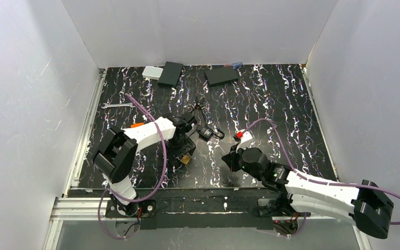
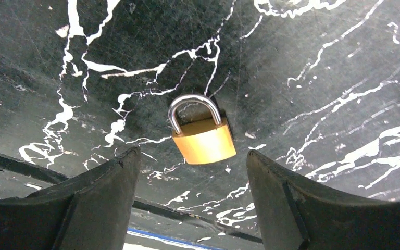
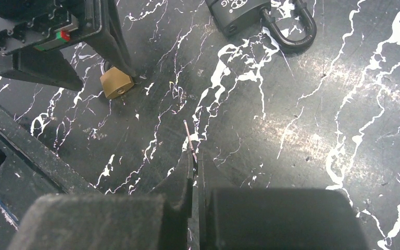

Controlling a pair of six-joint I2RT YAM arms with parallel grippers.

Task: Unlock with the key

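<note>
Padlocks, two of them, lie on the black white-veined bench (image 1: 271, 109). The brass padlock (image 2: 204, 143) lies flat near the front edge, left of centre, with its steel shackle seated in the body and pointing away from the left wrist camera. The left gripper (image 2: 191, 159) hangs directly over it, jaws released and spread wide. One finger stands on each side of the lock, and neither visibly touches it. From the right wrist view, one of those fingers covers most of the steel shackle, but most of the brass body shows.

The black padlock (image 1: 205, 132) lies just beyond the left gripper and a little to the right, its dark shackle pointing right. It sits near the brass one but apart from it.

The right gripper (image 3: 194, 172) is low over the bench, right of both locks and well apart from the brass one. Its jaws are clenched on the key (image 3: 189, 138), whose thin blade sticks out forward.

Along the far wall sit a small silver box (image 1: 152, 72), a black box (image 1: 171, 73) touching its right side, and a second black box (image 1: 222, 75) farther right. A wrench (image 1: 117, 105) lies by the left rail. A small dark item (image 1: 198, 107) sits beyond the black padlock, too small to make out.
</note>
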